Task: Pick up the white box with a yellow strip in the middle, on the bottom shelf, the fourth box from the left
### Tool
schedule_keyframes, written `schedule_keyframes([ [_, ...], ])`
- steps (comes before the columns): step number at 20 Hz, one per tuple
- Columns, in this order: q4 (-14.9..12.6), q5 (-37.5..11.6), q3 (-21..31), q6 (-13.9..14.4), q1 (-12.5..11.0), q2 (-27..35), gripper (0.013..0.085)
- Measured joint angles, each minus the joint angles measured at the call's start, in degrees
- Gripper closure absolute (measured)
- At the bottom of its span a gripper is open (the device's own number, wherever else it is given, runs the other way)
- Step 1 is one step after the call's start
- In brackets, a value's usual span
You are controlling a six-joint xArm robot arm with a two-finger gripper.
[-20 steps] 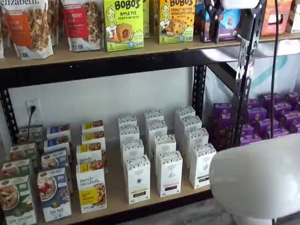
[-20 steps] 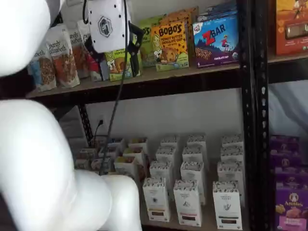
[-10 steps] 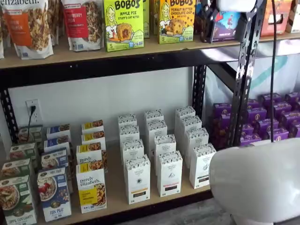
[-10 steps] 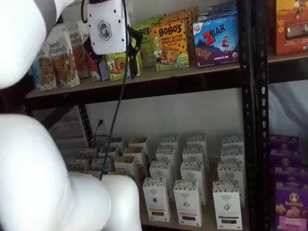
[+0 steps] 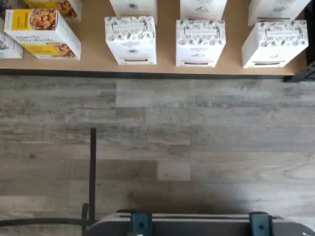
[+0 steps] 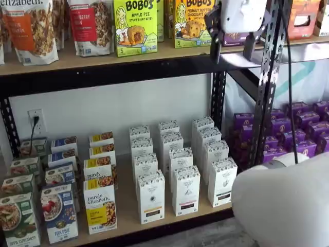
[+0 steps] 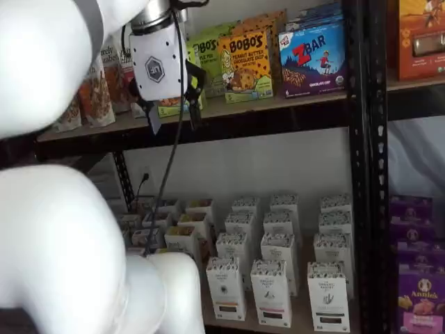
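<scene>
I'm in the approach: my fingers [image 6: 232, 50] hang spread and empty up by the upper board. The white box [image 6: 151, 196] stands at the bottom shelf's [image 6: 128, 218] front. Next I must descend and line up.

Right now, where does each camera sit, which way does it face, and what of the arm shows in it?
Wrist view: on the wrist, looking down at the floor and the bottom shelf front edge; the gripper's two fingers show low.
A shelf view: fixed in front, facing the shelves; the gripper, open, hangs up by the upper shelf, a white arm link low.
A shelf view: fixed, angled; the gripper and big white arm links show.
All three share the white box.
</scene>
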Motion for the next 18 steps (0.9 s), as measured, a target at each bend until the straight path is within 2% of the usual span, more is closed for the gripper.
schedule_keyframes([
  [10,-3.67,-9.64,8.2,6.02,6.18,2.25,0.013],
  [15,-3.52,-16.01,12.56,9.15,9.11,3.42,0.013],
  [18,-3.44,-22.13,16.07,11.13,11.0,3.42,0.013],
])
